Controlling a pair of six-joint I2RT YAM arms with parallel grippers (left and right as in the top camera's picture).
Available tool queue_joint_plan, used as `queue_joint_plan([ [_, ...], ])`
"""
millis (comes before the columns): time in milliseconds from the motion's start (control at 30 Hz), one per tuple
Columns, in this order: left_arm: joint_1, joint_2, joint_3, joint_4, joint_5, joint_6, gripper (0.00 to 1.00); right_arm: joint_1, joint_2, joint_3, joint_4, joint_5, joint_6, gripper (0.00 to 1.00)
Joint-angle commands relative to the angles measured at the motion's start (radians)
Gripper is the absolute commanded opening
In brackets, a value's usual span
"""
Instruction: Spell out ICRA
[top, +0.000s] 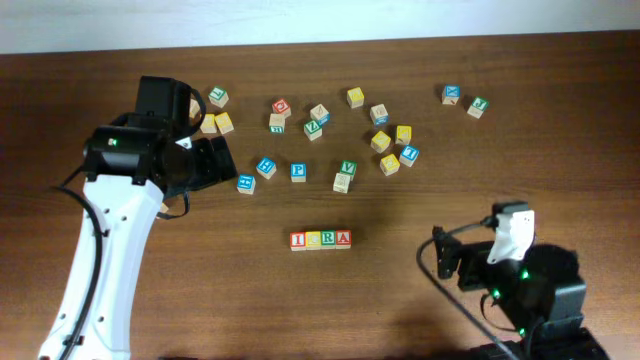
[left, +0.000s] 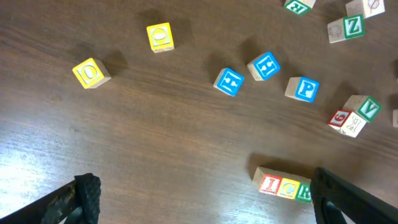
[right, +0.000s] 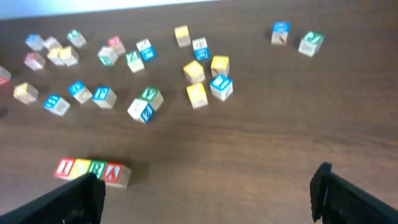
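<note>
A row of letter blocks reading I, C, R, A (top: 320, 239) lies at the table's middle front. It shows in the left wrist view (left: 285, 186), partly behind a finger, and in the right wrist view (right: 92, 170). My left gripper (top: 222, 165) is open and empty, up and to the left of the row, with its fingertips wide apart (left: 205, 199). My right gripper (top: 443, 256) is open and empty to the right of the row, with bare wood between its fingers (right: 208, 190).
Several loose letter blocks lie scattered across the far half of the table, among them blue H blocks (left: 229, 81), a blue P (top: 298, 171), yellow blocks (left: 91, 72) and a pair at the far right (top: 464, 99). Wall edge at the back.
</note>
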Motion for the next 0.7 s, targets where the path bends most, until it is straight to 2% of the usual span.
queue_joint_plan([
  [0,0.003,-0.002,0.009,0.001,-0.008,0.012,0.99,-0.007,-0.158,-0.161,0.097,-0.02,-0.015,0.98],
  [133,0.003,-0.002,0.009,0.001,-0.008,0.012,0.99,-0.009,-0.346,-0.333,0.245,-0.02,-0.016,0.98],
  [333,0.003,-0.002,0.009,0.001,-0.008,0.012,0.99,-0.02,-0.457,-0.452,0.369,-0.014,-0.046,0.98],
  [533,0.003,-0.002,0.009,0.001,-0.008,0.012,0.99,-0.066,-0.457,-0.476,0.395,-0.021,-0.091,0.98],
  [667,0.003,-0.002,0.009,0.001,-0.008,0.012,0.99,-0.066,-0.457,-0.607,0.621,-0.051,-0.091,0.98],
])
